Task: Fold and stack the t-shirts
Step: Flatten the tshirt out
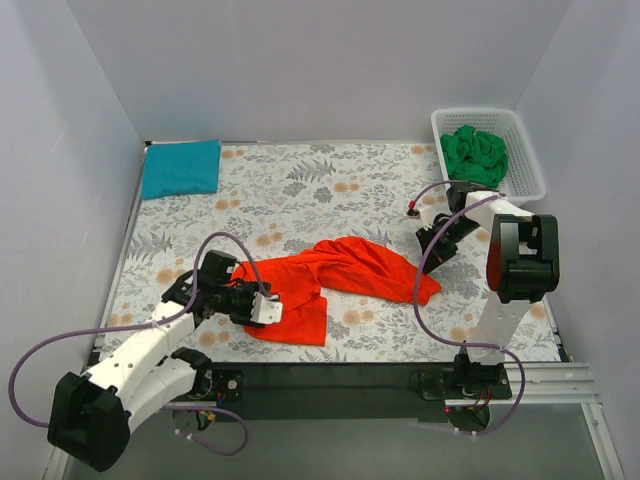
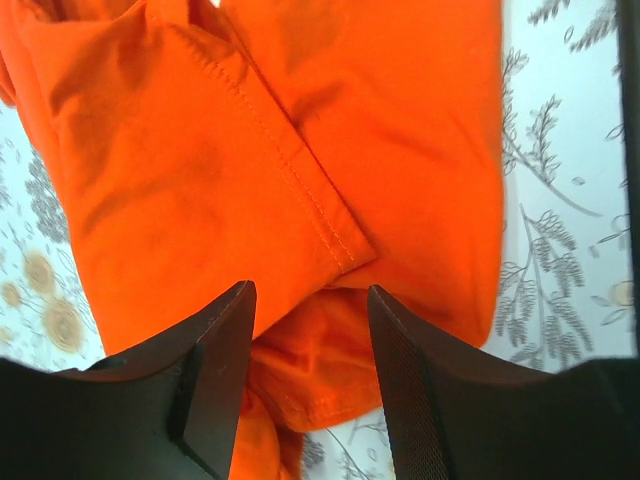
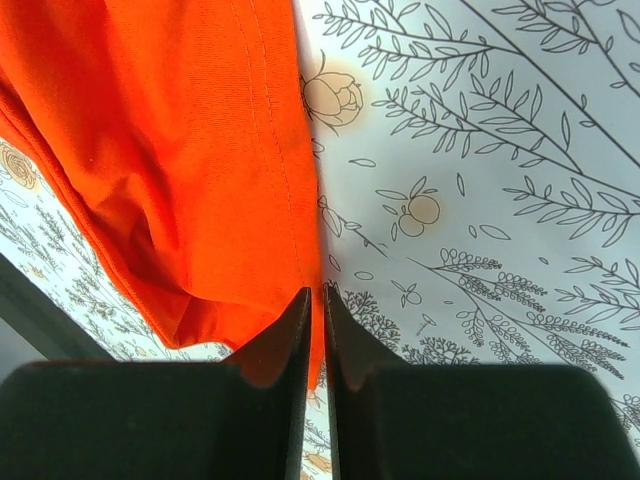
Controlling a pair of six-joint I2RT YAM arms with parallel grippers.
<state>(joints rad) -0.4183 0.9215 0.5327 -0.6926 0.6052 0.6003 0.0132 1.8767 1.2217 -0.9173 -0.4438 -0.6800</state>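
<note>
The bright orange-red t-shirt (image 1: pixel 335 272) lies crumpled across the middle of the floral cloth. My left gripper (image 1: pixel 270 307) is at the shirt's left end. In the left wrist view the left gripper (image 2: pixel 312 300) is open, its black fingers (image 2: pixel 215 370) straddling a folded hem of the orange shirt (image 2: pixel 300 150) without pinching it. My right gripper (image 1: pixel 430 258) is at the shirt's right end. In the right wrist view the right gripper (image 3: pixel 317 300) is shut on the edge of the orange fabric (image 3: pixel 180 170). A folded teal t-shirt (image 1: pixel 181 167) rests at the back left. A green t-shirt (image 1: pixel 473 153) is bunched in the basket.
A white lattice basket (image 1: pixel 525 160) stands at the back right corner. The grey floral cloth (image 1: pixel 300 190) covers the table. White walls close in the left, back and right sides. Purple cables loop off both arms.
</note>
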